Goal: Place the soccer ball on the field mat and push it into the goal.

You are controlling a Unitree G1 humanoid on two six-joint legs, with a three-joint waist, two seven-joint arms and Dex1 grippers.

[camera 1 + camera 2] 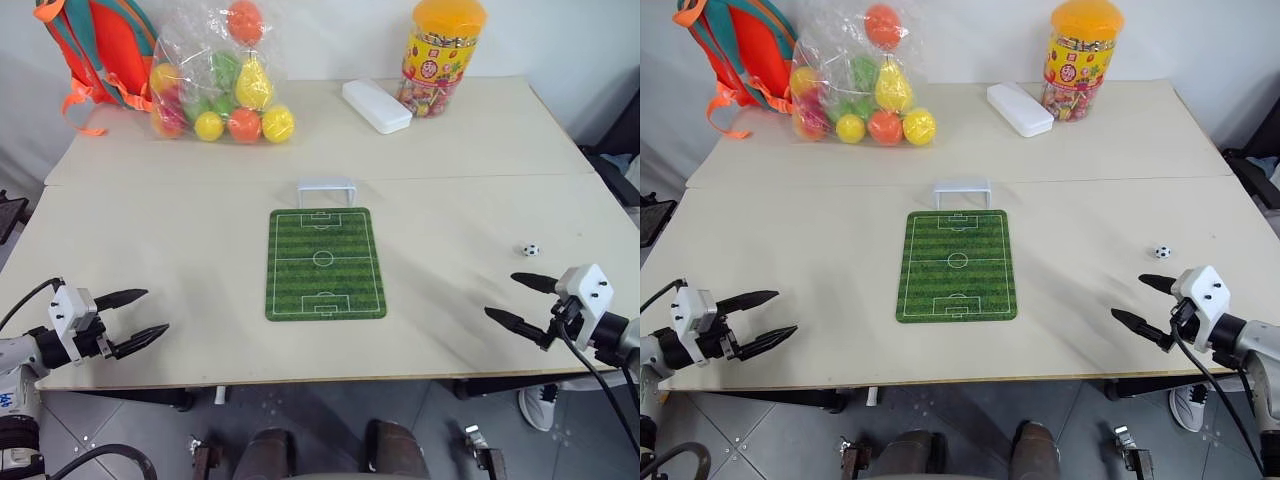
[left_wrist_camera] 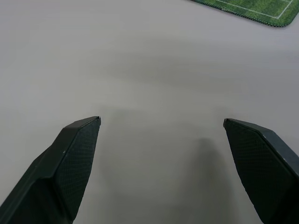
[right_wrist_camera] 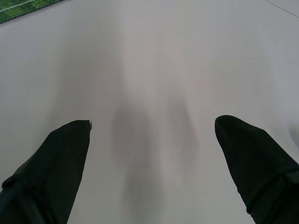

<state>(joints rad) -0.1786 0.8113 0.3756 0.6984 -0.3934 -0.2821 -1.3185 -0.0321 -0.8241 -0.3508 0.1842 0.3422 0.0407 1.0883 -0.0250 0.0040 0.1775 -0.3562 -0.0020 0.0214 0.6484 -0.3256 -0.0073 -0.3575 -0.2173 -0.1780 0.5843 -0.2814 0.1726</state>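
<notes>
1. The right pincer [image 1: 518, 298] hangs over the near right edge of the bench [image 1: 180, 250], its jaws spread wide and grasping nothing, tips aimed inward toward the middle.
2. The left pincer [image 1: 140, 318] mirrors it at the near left edge, likewise spread and empty, tips pointing inward.
3. The soccer ball [image 1: 531, 250] sits on the bare bench just beyond the right pincer and a little outboard of its tips, well apart from the left one. By my reading the right arm is plainly the nearer, so the pickup falls to it.
4. The field mat [image 1: 325, 263] lies at the centre, between the two arms, its long axis running away from the robot; the ball is off it, to the right.
5. The goal [image 1: 326, 190] stands at the mat's far short edge, so the push should run along that axis, away from the robot.
</notes>
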